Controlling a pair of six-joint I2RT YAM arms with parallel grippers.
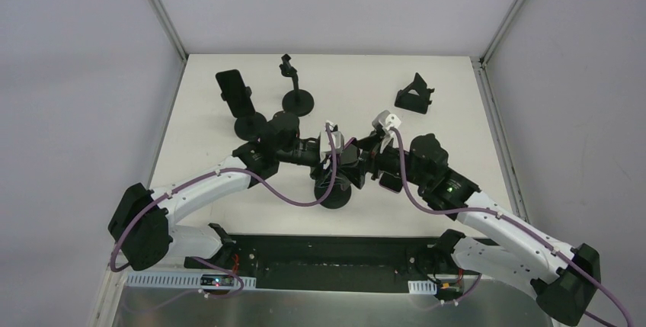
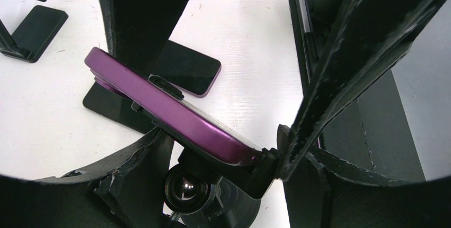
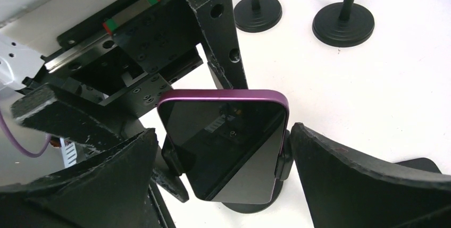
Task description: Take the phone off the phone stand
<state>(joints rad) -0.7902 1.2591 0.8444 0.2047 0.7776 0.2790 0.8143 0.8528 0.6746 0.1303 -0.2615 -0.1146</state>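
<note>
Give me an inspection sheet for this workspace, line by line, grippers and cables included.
Surface: white table.
Job's things: purple phone sits clamped in the phone stand.
Clutter: second stand holding a dark phone; empty pole stand; folding stand; spare phone lying flat.
Grippers: left gripper straddles the phone stand's head, behind the purple phone, grip unclear; right gripper open around the phone's sides.
Cables: purple cable loops beside the phone stand's base.
Surroundings: plain grey walls; nothing else seen.
</note>
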